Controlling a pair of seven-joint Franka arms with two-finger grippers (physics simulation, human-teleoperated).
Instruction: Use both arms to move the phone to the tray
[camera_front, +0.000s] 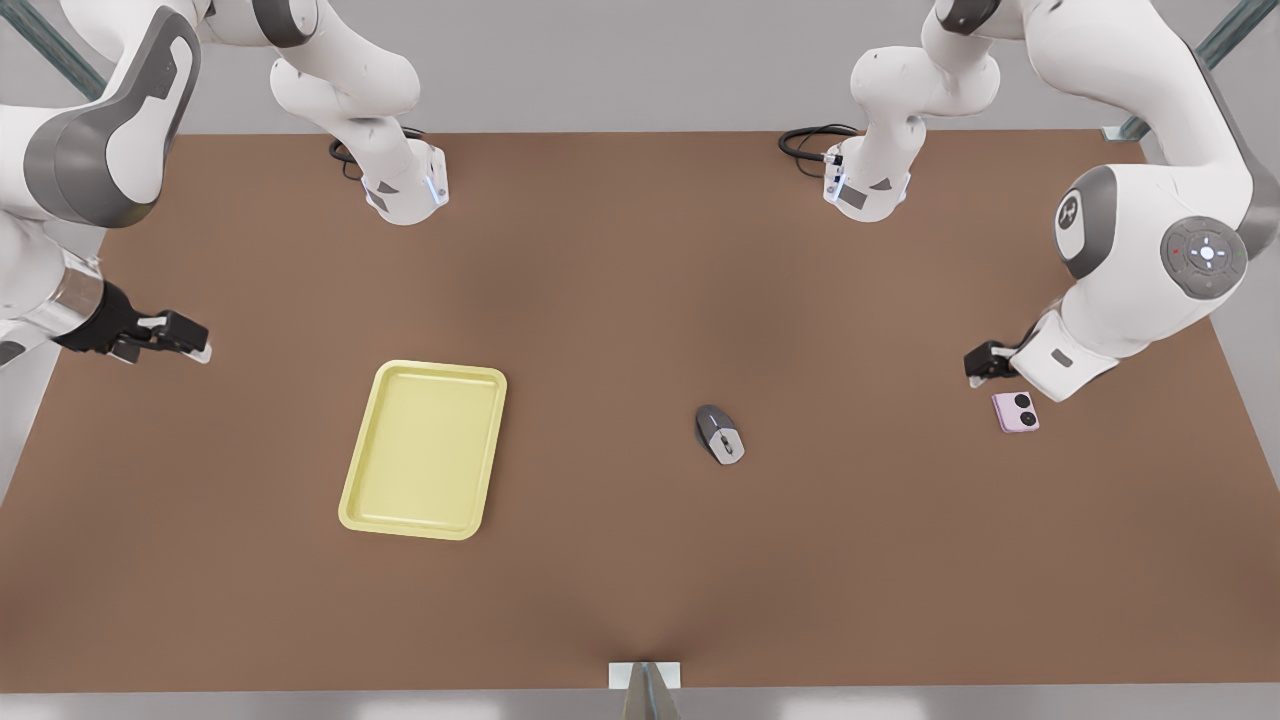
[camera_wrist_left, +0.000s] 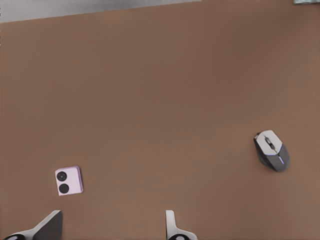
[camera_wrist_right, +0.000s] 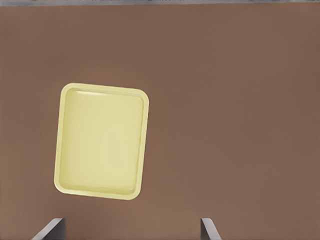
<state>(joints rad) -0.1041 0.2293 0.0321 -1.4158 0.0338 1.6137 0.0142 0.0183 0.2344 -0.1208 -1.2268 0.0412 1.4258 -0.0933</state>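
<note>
Bench (camera_front: 640, 250) is carrying tray (camera_front: 424, 449), empty, well apart from computer mouse (camera_front: 719, 434). Phone (camera_front: 1015, 411) is lying beyond the mouse from tray, just beside left end effector (camera_front: 985, 368), fingers spread, probably lining up a grasp. Right end effector (camera_front: 170, 338) is waiting near tray, spread, likely for handover.

I can read no text, brand or number anywhere here. My arms, the phone (camera_front: 1015, 412) and the tray (camera_front: 424, 449) carry no legible markings.
</note>
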